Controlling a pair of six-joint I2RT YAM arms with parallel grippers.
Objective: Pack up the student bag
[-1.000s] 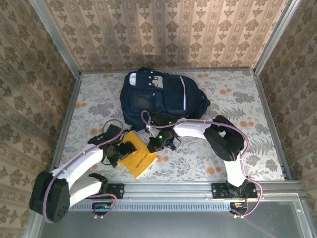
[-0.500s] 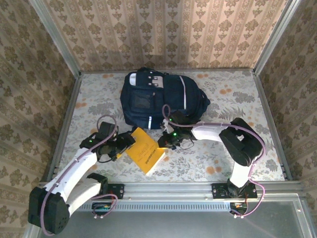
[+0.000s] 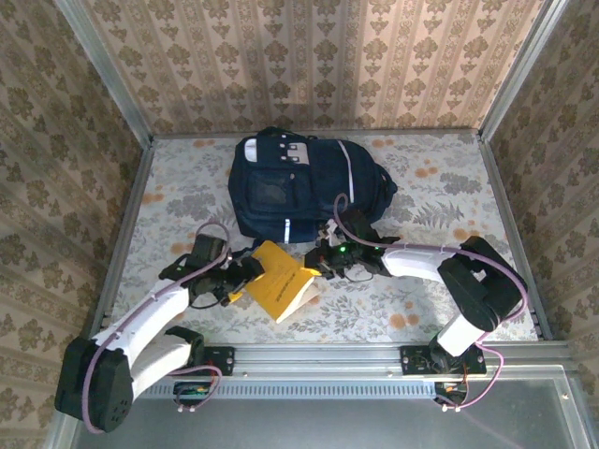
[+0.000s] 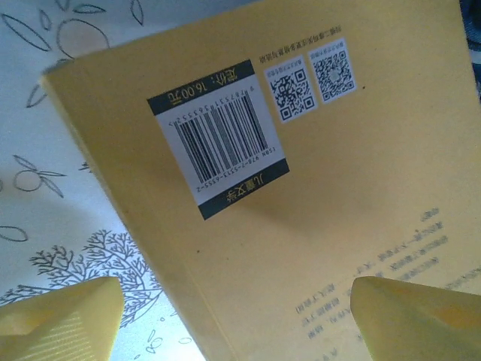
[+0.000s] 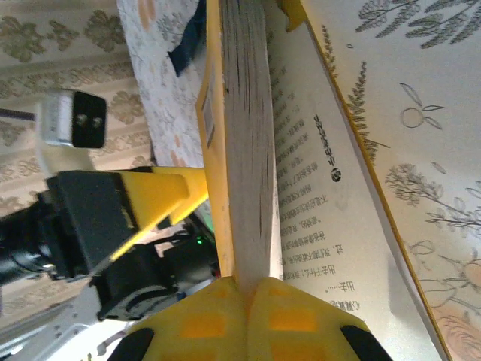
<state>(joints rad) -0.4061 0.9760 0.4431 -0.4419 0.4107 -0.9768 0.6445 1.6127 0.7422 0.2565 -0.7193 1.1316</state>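
The student bag, dark navy with white stripes, lies at the back middle of the table. In front of it a yellow book is tipped up on edge. My right gripper is shut on the book's page block, while one cover with a printed page lies open on the table. My left gripper stands open at the book's left side. Its yellow fingers straddle the back cover with the barcode. Both left fingers appear in front of the book.
The floral tablecloth has free room to the right of the bag and at the left edge. A metal rail runs along the near edge. Patterned walls close in the back and both sides.
The right gripper has drawn back to the right with the book's edge, tipping the book up and shifting it right. The left gripper has followed to the book's left side, still open.
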